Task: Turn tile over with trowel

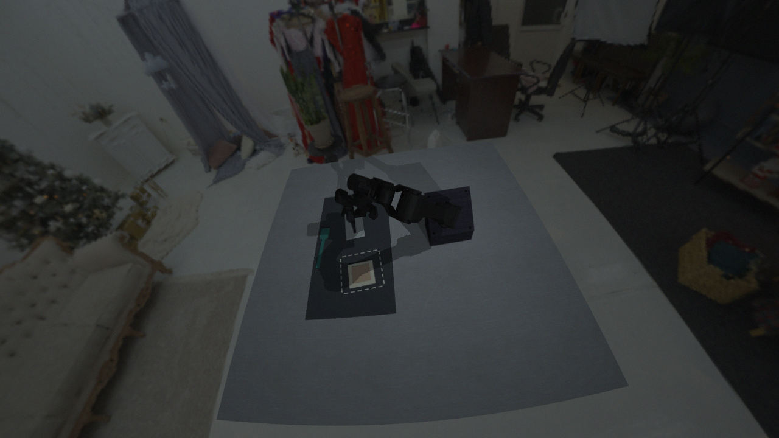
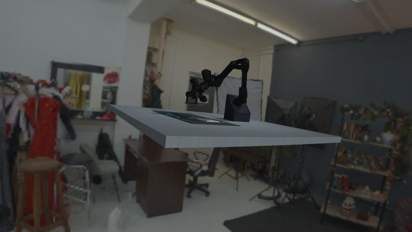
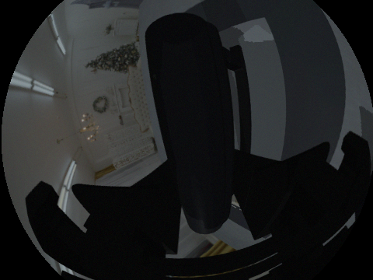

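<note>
My gripper (image 1: 356, 209) (image 2: 195, 93) (image 3: 199, 152) is shut on the trowel's thick black handle, which fills the middle of the wrist view. The trowel's flat grey blade (image 1: 358, 227) (image 2: 199, 104) (image 3: 268, 109) hangs nearly level, well above the mat's far part, clear of the tile. The tile (image 1: 361, 275) (image 2: 208, 120) looks flat on the mat (image 1: 348, 307), inside the dashed outline (image 1: 359, 252) and apart from the trowel. Its upward face shows a tan square within a cream border; its underside is hidden.
A teal long-handled tool (image 1: 321, 247) (image 2: 173, 116) lies at the mat's left side in the top view. The arm's dark base block (image 1: 451, 235) (image 2: 237, 116) stands on the grey table (image 1: 462, 337) (image 2: 259, 132), to the right of the mat.
</note>
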